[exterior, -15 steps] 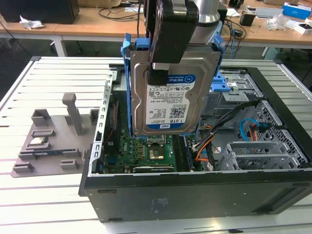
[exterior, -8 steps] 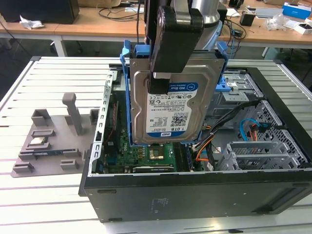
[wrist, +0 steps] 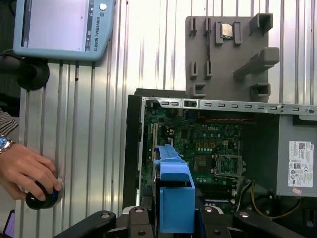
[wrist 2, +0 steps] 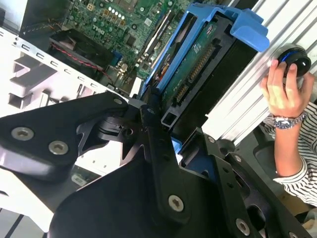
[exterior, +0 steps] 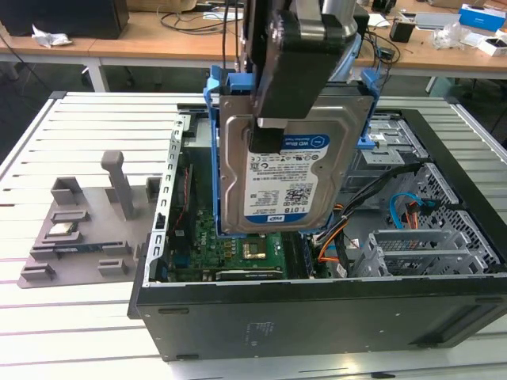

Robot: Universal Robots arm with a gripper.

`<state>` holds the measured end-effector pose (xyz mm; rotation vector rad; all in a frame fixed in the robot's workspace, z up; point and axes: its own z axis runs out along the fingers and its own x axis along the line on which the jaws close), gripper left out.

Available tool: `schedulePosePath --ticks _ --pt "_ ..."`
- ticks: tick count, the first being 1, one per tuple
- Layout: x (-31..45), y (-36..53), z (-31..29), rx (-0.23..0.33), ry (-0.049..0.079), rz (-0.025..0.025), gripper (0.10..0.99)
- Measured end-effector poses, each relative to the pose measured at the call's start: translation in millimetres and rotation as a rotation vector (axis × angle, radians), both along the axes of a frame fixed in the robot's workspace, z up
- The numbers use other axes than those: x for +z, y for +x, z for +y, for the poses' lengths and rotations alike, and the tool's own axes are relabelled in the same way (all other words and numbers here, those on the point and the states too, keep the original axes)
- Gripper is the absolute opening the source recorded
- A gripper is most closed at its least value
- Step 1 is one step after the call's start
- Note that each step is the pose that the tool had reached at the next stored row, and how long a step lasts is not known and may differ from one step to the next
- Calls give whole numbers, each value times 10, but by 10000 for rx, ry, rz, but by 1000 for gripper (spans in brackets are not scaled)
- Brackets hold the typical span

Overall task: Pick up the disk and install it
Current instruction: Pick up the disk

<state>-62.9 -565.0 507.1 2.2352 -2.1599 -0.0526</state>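
The disk, a silver hard drive with a white-and-blue label and a blue plastic bracket along its edges, hangs upright above the open computer case. My gripper is shut on it from above, one black finger lying over the label. In the second wrist view the disk sticks out from between my black fingers, over the green motherboard. In the first wrist view the blue bracket shows end-on above the motherboard.
A grey fixture plate with a small silver chip lies at the exterior view's left of the case. A grey drive cage sits to the right of the disk. A person's hand rests on a knob near a pendant.
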Motion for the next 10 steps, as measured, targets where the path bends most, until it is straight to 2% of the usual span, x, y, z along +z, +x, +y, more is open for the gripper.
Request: schedulePosePath --ticks 4,10 --pt "-1 142 0 -1 -4 0 369" --pt "-1 304 0 -3 -20 0 369"
